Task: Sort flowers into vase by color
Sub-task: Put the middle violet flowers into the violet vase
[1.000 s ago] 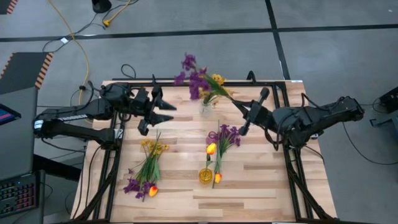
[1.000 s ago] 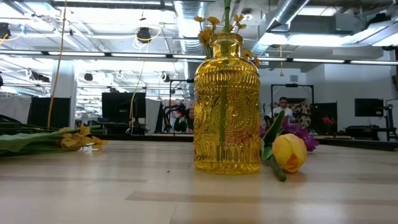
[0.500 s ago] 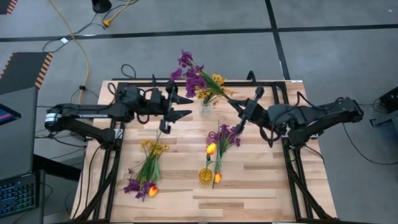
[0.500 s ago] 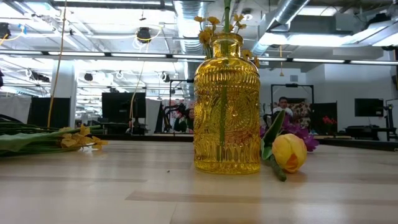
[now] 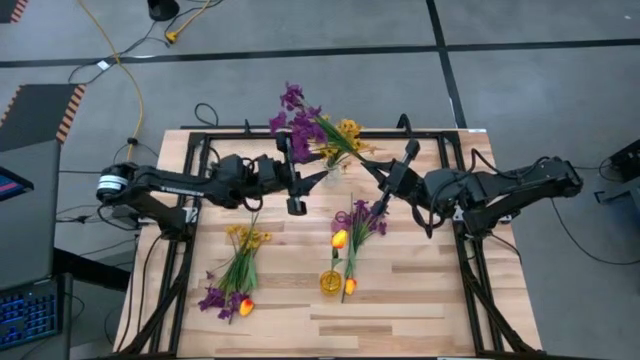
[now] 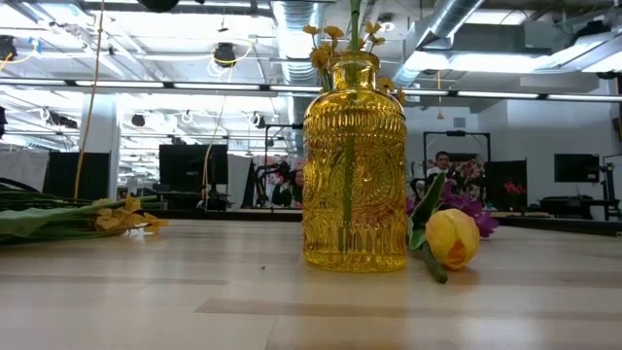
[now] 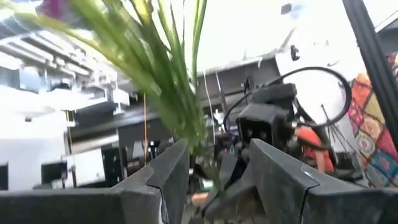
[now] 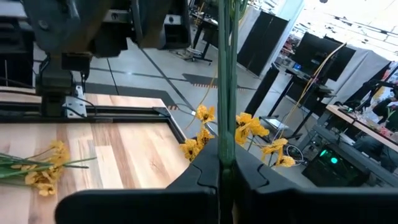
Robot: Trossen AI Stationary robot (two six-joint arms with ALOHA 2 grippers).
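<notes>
A bunch of purple blossoms (image 5: 297,115) and yellow clustered blooms (image 5: 347,130) rises over a small clear vase (image 5: 333,170) at the table's far middle. My right gripper (image 5: 372,170) comes in from the right and is shut on a green stem of this bunch. My left gripper (image 5: 305,178) reaches in from the left and is open, its fingers on either side of the bunch's green stems (image 7: 194,130). A yellow glass vase (image 5: 330,282) stands near the middle with a yellow-flowered stem in it. My left gripper: the stems pass close to one finger (image 7: 168,171), and I cannot tell whether it touches them. My right gripper pinches one thin green stem (image 8: 225,124) between its two shut fingers. The fingers come level from the table's right and lie across the stem. Yellow blooms (image 8: 249,127) show beyond the fingers.
A loose pile of yellow, purple and tulip flowers (image 5: 240,270) lies at the near left. Purple blossoms (image 5: 365,215) and one tulip (image 5: 340,238) lie beside the yellow vase (image 6: 355,160). A black frame (image 5: 190,230) runs along the table's edges.
My left gripper has travelled toward the table's right, up to the bunch, rolling its wrist and tipping upward; its gap looks unchanged. My right gripper has edged toward the left with its stem, and the blossoms have leaned toward the far left.
</notes>
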